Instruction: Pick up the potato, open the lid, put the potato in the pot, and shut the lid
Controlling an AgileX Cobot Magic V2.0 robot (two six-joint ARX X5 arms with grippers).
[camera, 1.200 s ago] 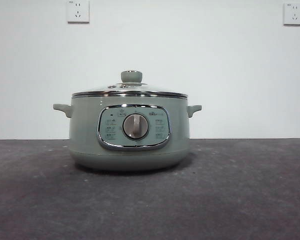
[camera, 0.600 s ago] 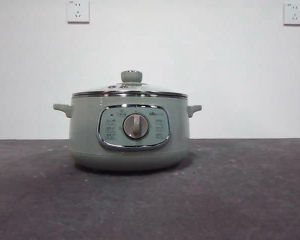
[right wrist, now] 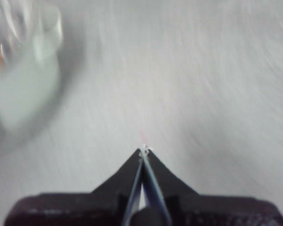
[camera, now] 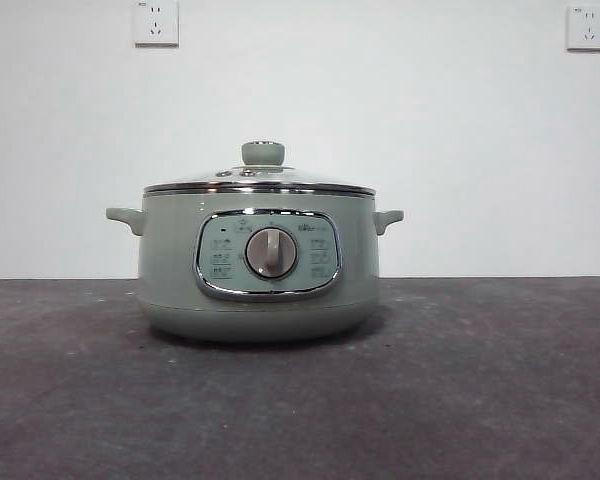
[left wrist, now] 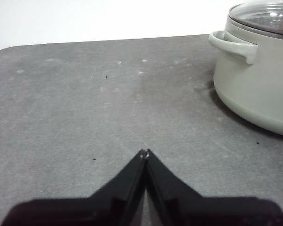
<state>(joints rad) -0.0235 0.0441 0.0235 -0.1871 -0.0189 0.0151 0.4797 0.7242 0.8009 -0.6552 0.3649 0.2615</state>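
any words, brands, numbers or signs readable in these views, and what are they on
None can be read for certain.
Control panel on the pale sage-green electric cooker pot: small printed labels and icons around the round dial, too small to read.
Small brand mark at the panel's upper part: too small to read.
Two white wall sockets: no legible text.
Wrist views: no text visible; the right one is blurred.

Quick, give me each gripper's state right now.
Left gripper: closed, holding nothing, above the table beside the pot.
Right gripper: closed, holding nothing; its view is blurred.
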